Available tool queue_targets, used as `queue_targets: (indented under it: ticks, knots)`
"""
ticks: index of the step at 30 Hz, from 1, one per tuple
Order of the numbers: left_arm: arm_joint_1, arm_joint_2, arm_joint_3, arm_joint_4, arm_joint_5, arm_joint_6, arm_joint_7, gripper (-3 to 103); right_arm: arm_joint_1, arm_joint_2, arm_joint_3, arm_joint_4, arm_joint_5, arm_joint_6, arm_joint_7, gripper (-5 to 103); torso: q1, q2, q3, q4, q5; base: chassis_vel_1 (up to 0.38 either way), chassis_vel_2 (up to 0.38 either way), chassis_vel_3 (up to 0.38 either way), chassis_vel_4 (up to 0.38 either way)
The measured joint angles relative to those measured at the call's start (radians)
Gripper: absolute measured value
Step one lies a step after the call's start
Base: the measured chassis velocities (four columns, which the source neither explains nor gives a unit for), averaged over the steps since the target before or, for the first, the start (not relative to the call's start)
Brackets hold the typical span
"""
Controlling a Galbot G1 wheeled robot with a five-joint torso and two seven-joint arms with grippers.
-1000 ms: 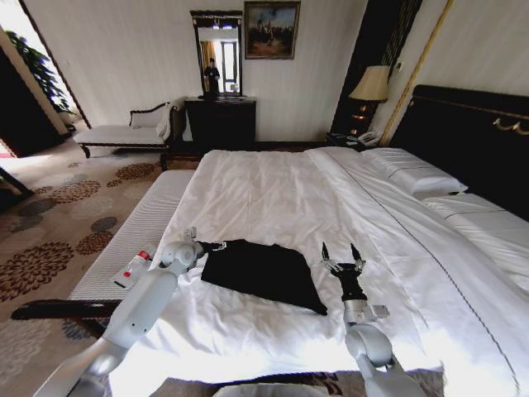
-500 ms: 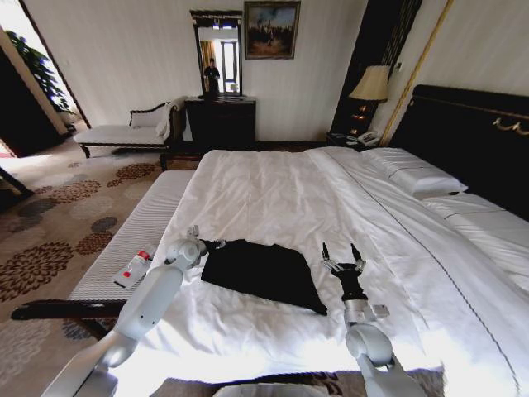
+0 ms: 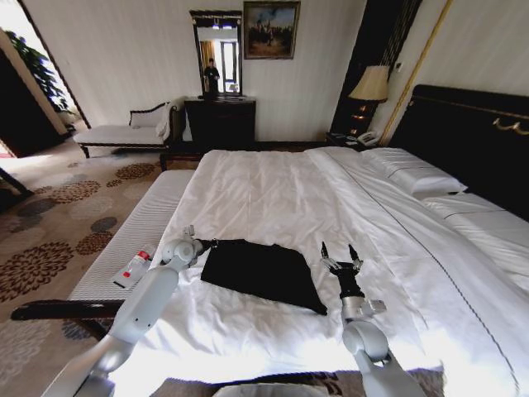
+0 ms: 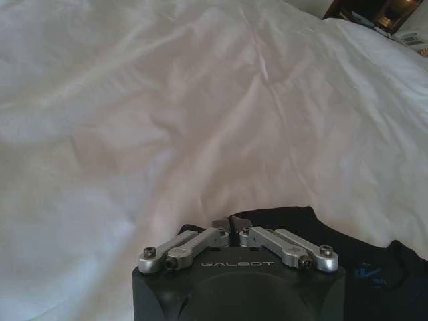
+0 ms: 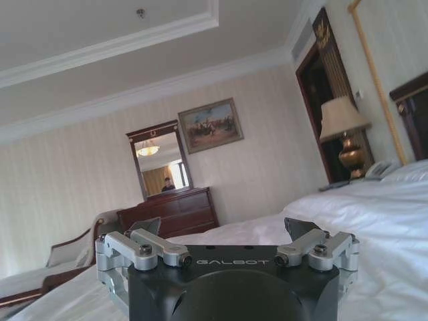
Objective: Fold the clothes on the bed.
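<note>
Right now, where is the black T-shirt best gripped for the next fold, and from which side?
Probably at a corner, pinching the thin edge. The black T-shirt lies flat on the bed. The left gripper, shut, is at its far left corner; the right gripper, open, hovers beside the right edge, nearest that side.

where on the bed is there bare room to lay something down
Bare white bed lies between the black T-shirt and the pillows, and along the near edge. Crowded: the left gripper shut at the shirt's edge, the open right gripper beside it.
</note>
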Motion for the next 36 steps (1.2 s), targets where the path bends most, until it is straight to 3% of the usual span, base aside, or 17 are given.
queue_targets:
  ticks: [1, 3, 5, 7, 10, 11, 15, 20, 29, 32, 35, 36]
  knots:
    - [0.025, 0.0, -0.029, -0.013, 0.003, 0.0, 0.017, 2, 0.023, -0.031, -0.03, -0.003, 0.07, -0.034, -0.003, 100, 0.0, 0.0, 0.0, 0.0001, 0.0002, 0.0, 0.0, 0.0, 0.0]
    - [0.039, -0.001, -0.044, -0.02, 0.005, 0.0, 0.025, 2, 0.037, -0.05, -0.048, -0.005, 0.111, -0.058, -0.005, 100, 0.0, 0.0, 0.0, 0.0002, -0.0003, 0.0, 0.0, 0.0, 0.0]
    - [0.079, -0.006, -0.086, -0.035, 0.009, 0.0, 0.047, 2, 0.088, -0.116, -0.113, 0.002, 0.28, -0.178, 0.02, 100, 0.0, 0.0, 0.0, -0.0003, 0.0001, 0.0, 0.0, 0.0, 0.0]
    - [0.087, -0.007, -0.094, -0.038, 0.01, 0.0, 0.052, 2, 0.102, -0.127, -0.127, 0.006, 0.314, -0.211, 0.04, 100, 0.0, 0.0, 0.0, -0.0002, -0.0001, 0.0, 0.0, 0.0, 0.0]
    - [0.128, -0.01, -0.127, -0.059, 0.017, -0.005, 0.074, 2, 0.202, -0.157, -0.195, 0.017, 0.47, -0.397, 0.191, 100, 0.0, 0.0, 0.0, -0.0001, 0.0001, 0.0, 0.0, 0.0, 0.0]
    - [0.128, -0.01, -0.127, -0.059, 0.017, -0.005, 0.074, 2, 0.202, -0.157, -0.195, 0.017, 0.47, -0.397, 0.191, 100, 0.0, 0.0, 0.0, -0.0001, 0.0001, 0.0, 0.0, 0.0, 0.0]
    - [0.15, 0.0, -0.148, -0.08, 0.017, -0.01, 0.088, 2, 0.303, -0.173, -0.243, -0.006, 0.568, -0.569, 0.359, 100, 0.0, 0.0, 0.0, 0.0, 0.0001, 0.0, 0.0, 0.0, 0.0]
    - [0.154, 0.005, -0.155, -0.096, 0.004, -0.01, 0.087, 2, 0.356, -0.189, -0.265, -0.024, 0.595, -0.663, 0.456, 100, 0.0, 0.0, 0.0, -0.0004, 0.0001, 0.0, 0.0, 0.0, 0.0]
    - [0.151, 0.003, -0.151, -0.103, 0.002, -0.01, 0.082, 2, 0.41, -0.197, -0.312, -0.083, 0.566, -0.691, 0.496, 103, 0.0, 0.0, 0.0, -0.0001, 0.0002, 0.0, 0.0, 0.0, 0.0]
    - [0.151, 0.002, -0.149, -0.109, 0.002, -0.01, 0.076, 2, 0.425, -0.196, -0.326, -0.103, 0.553, -0.703, 0.514, 100, 0.0, 0.0, 0.0, -0.0002, 0.0001, 0.0, 0.0, 0.0, 0.0]
    - [0.157, 0.01, -0.15, -0.115, 0.0, -0.01, 0.072, 2, 0.435, -0.193, -0.339, -0.117, 0.529, -0.72, 0.532, 86, 0.0, 0.0, 0.0, -0.0003, 0.0001, 0.0, 0.0, 0.0, 0.0]
    - [0.157, 0.01, -0.15, -0.115, 0.0, -0.01, 0.072, 2, 0.435, -0.193, -0.339, -0.117, 0.529, -0.72, 0.532, 86, 0.0, 0.0, 0.0, -0.0003, 0.0001, 0.0, 0.0, 0.0, 0.0]
